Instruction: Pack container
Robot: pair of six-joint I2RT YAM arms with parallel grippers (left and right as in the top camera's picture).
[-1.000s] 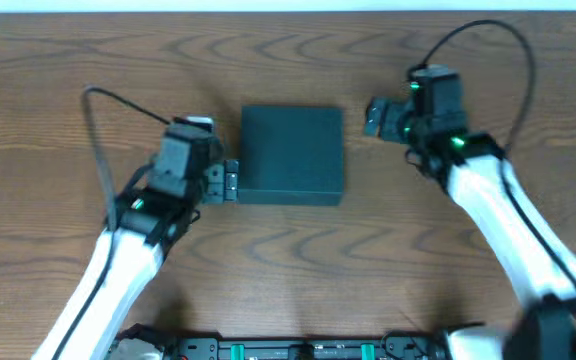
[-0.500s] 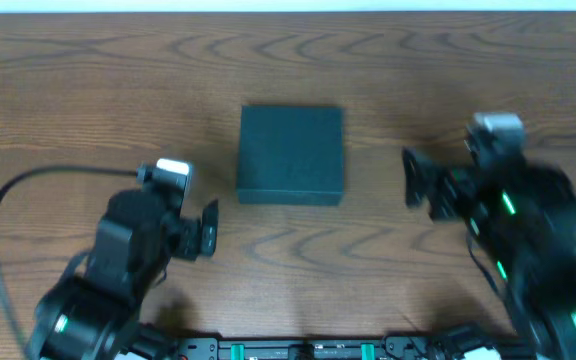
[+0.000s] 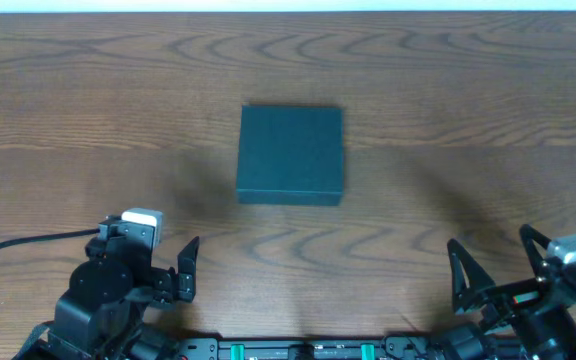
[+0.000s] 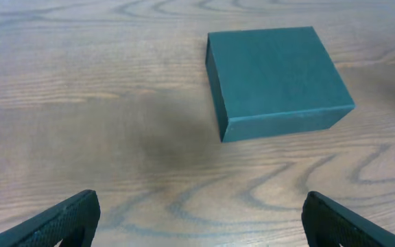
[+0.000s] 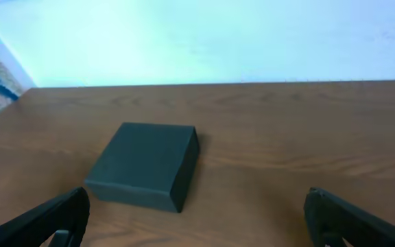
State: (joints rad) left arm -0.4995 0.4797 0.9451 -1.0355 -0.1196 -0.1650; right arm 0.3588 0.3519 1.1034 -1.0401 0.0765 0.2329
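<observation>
The container rests flat on the table, midway between left and right and a little toward the far side, with its lid down on top. The left gripper is at the near edge, to the left of the container and well apart from it. The right gripper is at the near edge on the right, also well apart. The container lies farther back than both grippers, between them across the width. A cable runs leftward over the table from the left arm.
</observation>
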